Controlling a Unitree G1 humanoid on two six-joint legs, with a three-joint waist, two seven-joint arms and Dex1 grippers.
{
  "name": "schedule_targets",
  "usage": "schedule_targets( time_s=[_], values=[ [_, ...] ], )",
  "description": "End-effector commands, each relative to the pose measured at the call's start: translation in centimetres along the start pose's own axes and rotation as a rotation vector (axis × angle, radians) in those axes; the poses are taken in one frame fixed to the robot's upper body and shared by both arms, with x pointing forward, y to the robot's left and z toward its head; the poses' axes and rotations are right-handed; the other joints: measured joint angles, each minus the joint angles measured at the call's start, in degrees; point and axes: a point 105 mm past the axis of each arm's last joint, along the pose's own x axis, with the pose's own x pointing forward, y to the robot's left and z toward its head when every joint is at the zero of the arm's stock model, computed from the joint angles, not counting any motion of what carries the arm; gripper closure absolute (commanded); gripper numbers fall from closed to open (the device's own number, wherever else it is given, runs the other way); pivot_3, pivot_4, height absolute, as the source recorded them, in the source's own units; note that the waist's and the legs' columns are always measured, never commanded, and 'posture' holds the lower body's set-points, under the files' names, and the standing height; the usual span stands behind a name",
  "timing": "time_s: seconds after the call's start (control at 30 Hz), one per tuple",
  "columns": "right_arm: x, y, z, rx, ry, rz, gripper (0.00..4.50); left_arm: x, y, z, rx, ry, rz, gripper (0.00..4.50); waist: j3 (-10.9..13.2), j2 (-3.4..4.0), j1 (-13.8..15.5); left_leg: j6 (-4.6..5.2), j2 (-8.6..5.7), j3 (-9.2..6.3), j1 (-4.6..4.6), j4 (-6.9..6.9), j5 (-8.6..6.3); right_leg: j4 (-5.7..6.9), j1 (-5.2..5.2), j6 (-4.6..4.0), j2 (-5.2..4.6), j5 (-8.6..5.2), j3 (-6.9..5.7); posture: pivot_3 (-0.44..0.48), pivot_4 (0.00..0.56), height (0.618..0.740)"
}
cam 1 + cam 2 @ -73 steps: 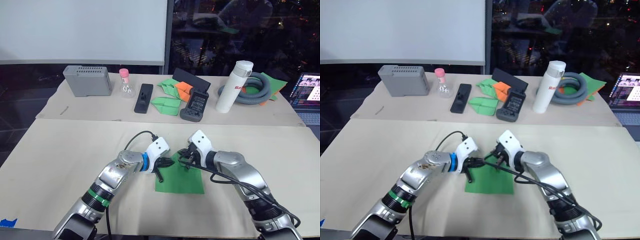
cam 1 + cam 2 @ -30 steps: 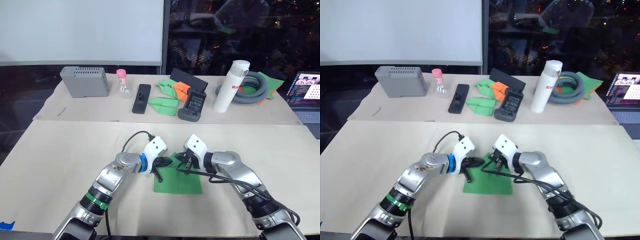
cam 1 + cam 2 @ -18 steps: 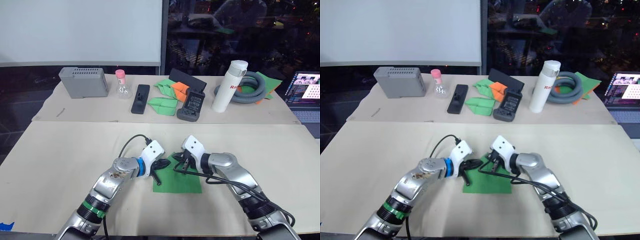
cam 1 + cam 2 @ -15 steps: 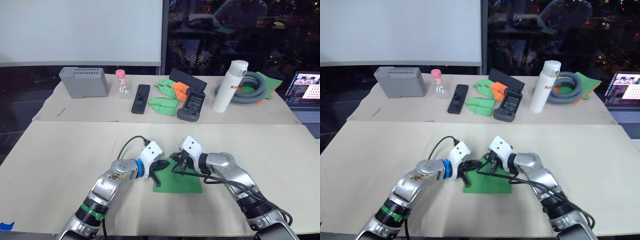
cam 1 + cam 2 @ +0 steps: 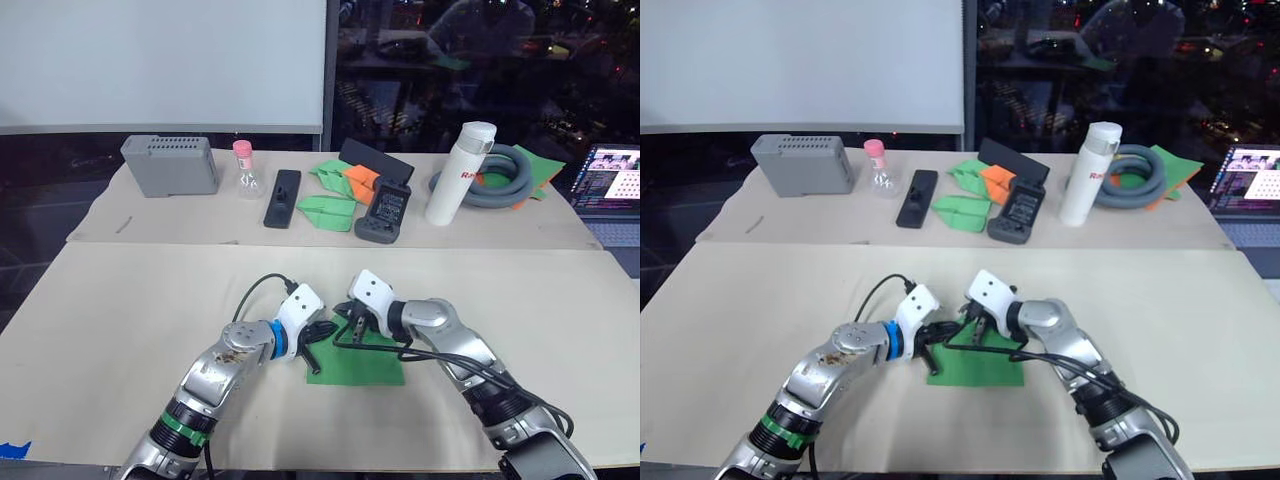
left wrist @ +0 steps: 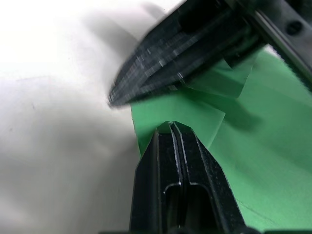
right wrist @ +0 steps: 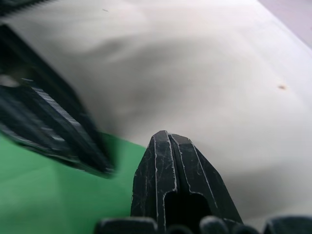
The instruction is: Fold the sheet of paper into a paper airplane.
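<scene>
Right now the sheet of paper (image 5: 358, 360) lies bright green on the near beige table (image 5: 120, 330), towards its middle, with a far corner turned over onto itself in a small flap, as the left wrist view shows; both grippers meet at that far-left corner; the left gripper (image 5: 322, 334) comes in from the left with its two black fingers pressed together, tips at the edge of the folded flap, and whether paper sits between them I cannot tell; the right gripper (image 5: 343, 322) reaches in from the right, its fingers likewise closed tight in its own wrist view, tips just at the sheet's far edge, and I cannot tell if it has any paper pinched; the two grippers are nearly touching; further back, on the far table, a grey box (image 5: 171, 164), a small pink-capped bottle (image 5: 245, 167), a black remote (image 5: 283, 197), green and orange folded papers (image 5: 335, 197), a black handheld device (image 5: 386, 213), a white flask (image 5: 453, 173), a coiled grey hose (image 5: 510, 178); a laptop (image 5: 610, 185) glows at the far right
</scene>
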Motion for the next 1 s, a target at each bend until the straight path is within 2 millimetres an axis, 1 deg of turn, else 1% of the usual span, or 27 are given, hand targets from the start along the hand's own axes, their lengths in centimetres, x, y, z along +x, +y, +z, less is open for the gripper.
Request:
schedule_targets(
  time_s=[0.03,0.13,0.2,0.27,0.37,0.4,0.47,0.5,0.6,0.73,0.87,1.0],
  values=[
    [-1.5,-2.1,-2.4,0.033,0.079,-0.076,4.50,-0.2,0.3,-1.3,-0.026,0.048,0.022,4.49,0.00,0.00,0.25,0.00,-0.01,-0.01,0.00,0.01,0.00,0.02,0.00,0.00,0.00,0.00,-0.01,0.000,0.150,0.740],
    [-2.2,-3.1,-2.8,0.035,0.084,-0.096,4.50,-0.1,0.4,-1.3,-0.029,0.049,0.028,4.49,0.00,0.00,0.35,0.00,-0.03,0.00,-0.01,0.01,0.00,0.01,0.01,0.00,-0.03,0.00,0.00,0.000,0.150,0.740],
    [-2.4,-3.4,-3.0,0.034,0.087,-0.104,4.50,0.0,0.5,-1.4,-0.039,0.050,0.032,4.49,0.00,0.00,0.38,0.00,-0.03,0.00,-0.01,0.01,0.00,0.01,0.01,0.00,-0.04,0.00,0.00,0.000,0.150,0.740],
    [-2.5,-3.5,-2.8,0.028,0.074,-0.106,4.50,0.1,0.7,-1.4,-0.049,0.049,0.041,4.49,0.00,0.00,0.37,0.00,-0.02,0.00,-0.01,0.01,0.00,0.01,0.01,0.00,-0.03,0.00,0.01,0.000,0.150,0.740],
    [-2.6,-3.9,-0.5,0.039,-0.031,-0.121,4.50,0.2,0.6,-1.2,-0.068,0.038,0.033,4.49,0.00,0.00,0.37,0.00,-0.02,0.00,-0.02,0.01,0.00,0.02,0.01,0.00,-0.03,0.00,0.01,0.000,0.150,0.740],
    [-2.6,-3.9,0.6,0.036,-0.083,-0.116,4.50,0.2,0.6,-1.2,-0.070,0.037,0.033,4.49,0.00,0.00,0.34,0.01,-0.02,0.00,-0.04,0.01,0.00,0.02,-0.01,0.00,-0.03,0.00,0.01,0.000,0.150,0.740],
    [-2.6,-3.1,1.9,0.033,-0.142,-0.078,4.50,0.2,0.6,-1.2,-0.075,0.035,0.035,4.49,0.00,0.00,0.20,0.00,-0.02,0.01,-0.12,0.01,0.00,0.03,-0.09,0.00,-0.02,0.00,0.01,0.000,0.150,0.740],
    [-2.5,-2.6,2.2,0.028,-0.150,-0.056,4.50,0.3,0.6,-1.2,-0.077,0.034,0.035,4.49,0.00,0.00,0.15,0.00,-0.01,0.00,-0.14,0.01,0.00,0.05,-0.11,0.00,-0.01,0.00,0.01,0.000,0.150,0.740],
    [-2.0,-0.9,1.5,0.012,-0.116,0.002,4.50,0.3,0.6,-1.1,-0.087,0.018,0.034,4.49,0.00,0.00,0.06,0.00,0.00,-0.02,-0.15,0.00,0.00,0.09,-0.13,0.00,0.01,0.00,-0.01,0.000,0.150,0.740],
    [-1.4,0.1,0.5,0.018,-0.085,0.011,4.50,0.3,1.0,-0.4,-0.097,-0.026,0.053,4.49,0.01,0.00,0.16,0.01,-0.03,-0.01,-0.17,0.01,0.00,0.07,-0.13,0.00,0.01,0.00,-0.02,0.000,0.150,0.740],
    [-1.2,0.6,-0.4,0.031,-0.062,0.021,4.50,0.2,1.1,-0.3,-0.103,-0.031,0.056,4.49,0.01,0.00,-0.02,0.00,-0.01,0.00,-0.13,0.01,0.00,0.09,-0.13,0.00,0.00,0.00,-0.02,0.000,0.150,0.740],
    [-1.1,0.8,-1.0,0.033,-0.037,0.031,4.50,-0.1,1.4,-0.9,-0.117,-0.018,0.067,4.49,0.01,0.00,-0.06,0.00,0.00,0.00,-0.12,0.01,0.00,0.11,-0.13,0.00,0.03,0.00,-0.01,0.000,0.150,0.740]
  ],
)
